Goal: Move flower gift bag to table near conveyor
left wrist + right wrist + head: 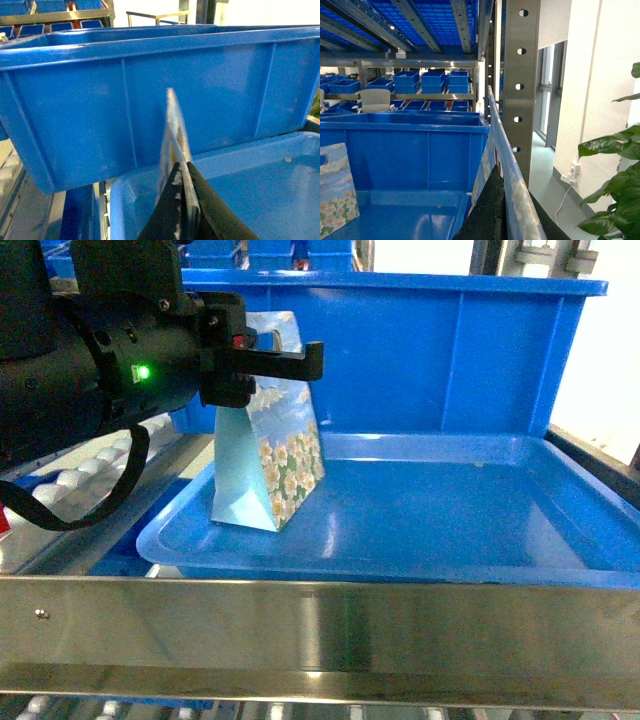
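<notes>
We see the flower gift bag (268,455) held up over the left part of a shallow blue tray (420,510), its base off the tray floor. It is a small paper bag with a pale blue sky pattern over most of its face and a band of white and yellow blossoms on green along the lower part and side gusset; a cut-out handle hole shows near its top. No writing or brand can be read on it.

Our left hand (290,360) reaches in from the left, its black fingers (172,210) closed on the bag's top edge, the thin panel pinched between them in the left wrist view. Behind the tray stands a deep blue bin (430,350).

Our right hand (497,210) is closed on a thin patterned sheet (507,165) seen edge-on beside a perforated steel upright (521,75).

A shiny steel rail (320,645) crosses the foreground, and white rollers (85,470) of the conveyor show at left.
</notes>
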{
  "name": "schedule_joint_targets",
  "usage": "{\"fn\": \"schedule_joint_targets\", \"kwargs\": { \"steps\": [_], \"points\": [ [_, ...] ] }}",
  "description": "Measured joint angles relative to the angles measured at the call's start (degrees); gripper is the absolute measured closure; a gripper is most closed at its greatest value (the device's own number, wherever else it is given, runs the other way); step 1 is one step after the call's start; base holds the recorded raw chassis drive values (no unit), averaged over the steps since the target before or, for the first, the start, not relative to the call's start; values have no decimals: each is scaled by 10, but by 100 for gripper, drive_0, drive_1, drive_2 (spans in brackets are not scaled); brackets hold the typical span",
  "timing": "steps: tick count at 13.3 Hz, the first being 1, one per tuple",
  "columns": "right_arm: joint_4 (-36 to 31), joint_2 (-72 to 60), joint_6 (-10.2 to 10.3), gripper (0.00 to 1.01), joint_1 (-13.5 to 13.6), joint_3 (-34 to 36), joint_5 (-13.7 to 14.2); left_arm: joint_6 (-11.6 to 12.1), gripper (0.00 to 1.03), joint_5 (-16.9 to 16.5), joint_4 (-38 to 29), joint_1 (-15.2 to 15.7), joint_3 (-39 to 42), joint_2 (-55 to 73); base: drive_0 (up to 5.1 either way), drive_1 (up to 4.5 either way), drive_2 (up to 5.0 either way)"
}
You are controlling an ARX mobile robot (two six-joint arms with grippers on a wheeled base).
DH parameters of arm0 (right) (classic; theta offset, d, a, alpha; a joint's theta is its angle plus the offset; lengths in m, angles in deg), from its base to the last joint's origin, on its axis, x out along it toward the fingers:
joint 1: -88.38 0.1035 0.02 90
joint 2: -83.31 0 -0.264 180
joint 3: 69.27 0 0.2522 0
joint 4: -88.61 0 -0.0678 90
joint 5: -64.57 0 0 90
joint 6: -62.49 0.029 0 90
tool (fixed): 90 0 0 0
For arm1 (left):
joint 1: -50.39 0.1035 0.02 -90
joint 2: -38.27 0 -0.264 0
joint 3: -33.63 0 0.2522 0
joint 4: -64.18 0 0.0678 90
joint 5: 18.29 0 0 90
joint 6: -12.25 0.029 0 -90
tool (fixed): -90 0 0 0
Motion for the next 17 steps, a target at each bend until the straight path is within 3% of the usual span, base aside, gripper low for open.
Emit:
{"fn": "schedule_joint_targets", "kwargs": {
  "steps": [2,4,7,8,10,14,17],
  "points": [
    [0,0,0,99,0,0,0,-7,101,6,1,10,1,-3,0,0,0],
    [0,0,0,99,0,0,0,-6,101,43,-8,26,21,-39,0,0,0],
    [0,0,0,99,0,0,0,10,101,65,-33,49,55,-122,0,0,0],
    [0,0,0,99,0,0,0,18,101,60,-45,86,109,-201,0,0,0],
    [0,0,0,99,0,0,0,20,101,45,-24,131,173,-293,0,0,0],
    [0,0,0,99,0,0,0,21,101,-19,56,246,274,-480,0,0,0],
    [0,0,0,99,0,0,0,24,101,-39,84,249,285,-558,-156,78,78]
  ]
}}
